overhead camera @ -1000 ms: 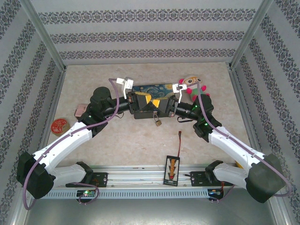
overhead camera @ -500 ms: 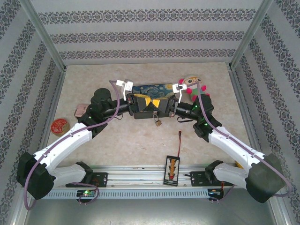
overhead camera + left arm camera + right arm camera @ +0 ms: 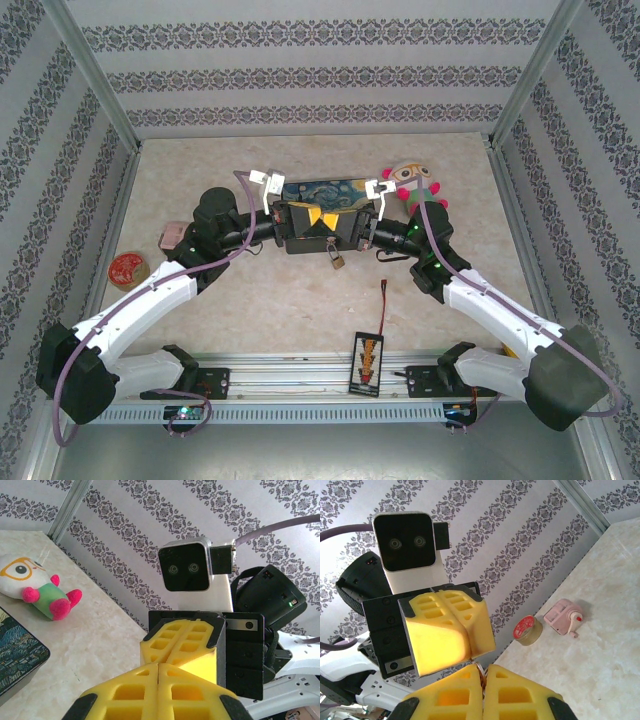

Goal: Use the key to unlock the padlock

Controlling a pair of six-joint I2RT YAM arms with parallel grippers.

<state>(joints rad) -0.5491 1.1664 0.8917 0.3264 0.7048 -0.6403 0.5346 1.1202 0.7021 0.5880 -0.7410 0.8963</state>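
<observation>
On the pale table (image 3: 300, 320) a painted box (image 3: 330, 189) lies near the middle, and both arms reach in so their tips meet at its near side. The left gripper (image 3: 158, 675) is clenched, its yellow pads pressed flat together with nothing seen between them. The right gripper (image 3: 482, 676) is clenched too. A thin metal ring (image 3: 479, 669) shows at its seam, though whether it is pinched cannot be told. A plush toy (image 3: 413, 183) lies beside the box's right end. The padlock (image 3: 338, 261) sits just in front of the box, below the meeting grippers.
</observation>
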